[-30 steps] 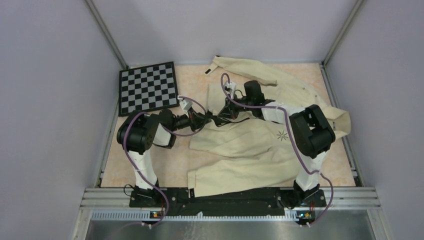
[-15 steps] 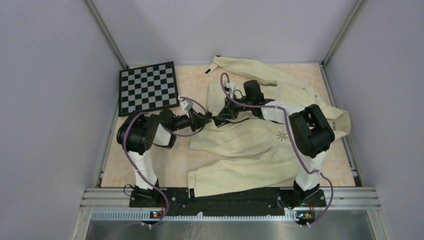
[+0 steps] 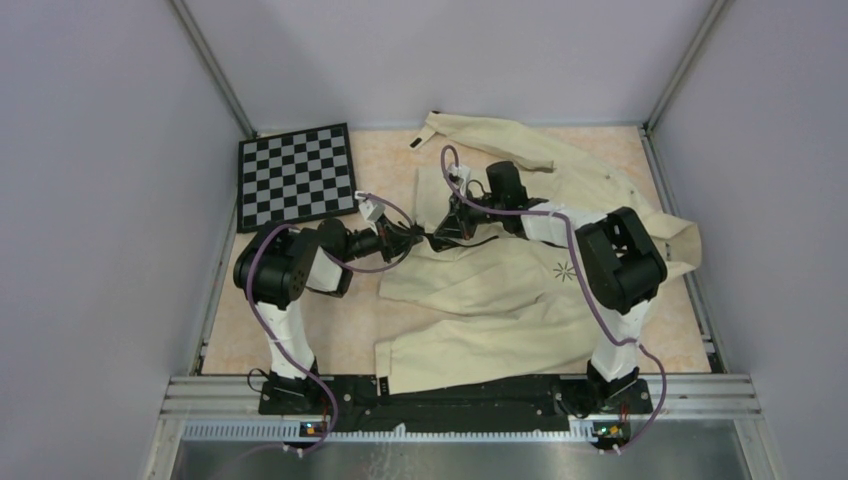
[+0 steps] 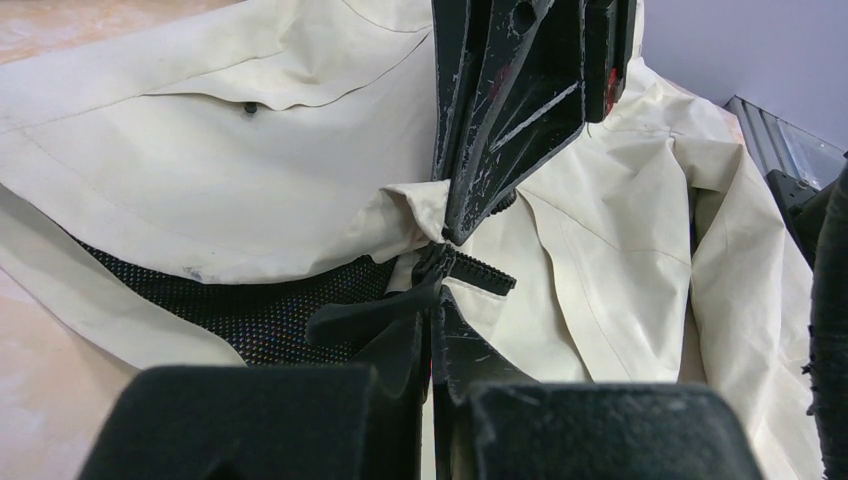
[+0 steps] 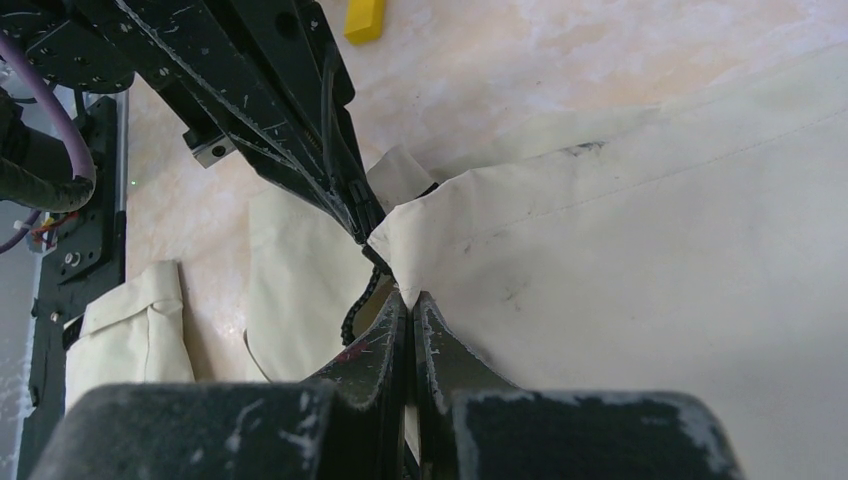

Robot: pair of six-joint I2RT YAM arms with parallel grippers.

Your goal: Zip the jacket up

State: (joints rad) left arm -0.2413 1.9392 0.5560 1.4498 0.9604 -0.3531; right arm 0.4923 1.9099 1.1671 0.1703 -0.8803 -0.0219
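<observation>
Zipper engagement, jacket (image 3: 520,290) spread centre to right.
Left gripper (image 4: 432,312) jaws closed on dark zipper tab (image 4: 365,318); right gripper (image 5: 410,300) jaws pinched shut on cream hem (image 5: 440,215). Next likely: mate both zipper ends before any pull.

— Inspector: Any legible text, numbers or brand names?
— Assistant: None can be read in any view. The only sign is a small dark starburst mark (image 3: 565,270), and it stands on the jacket (image 3: 480,295).
</observation>
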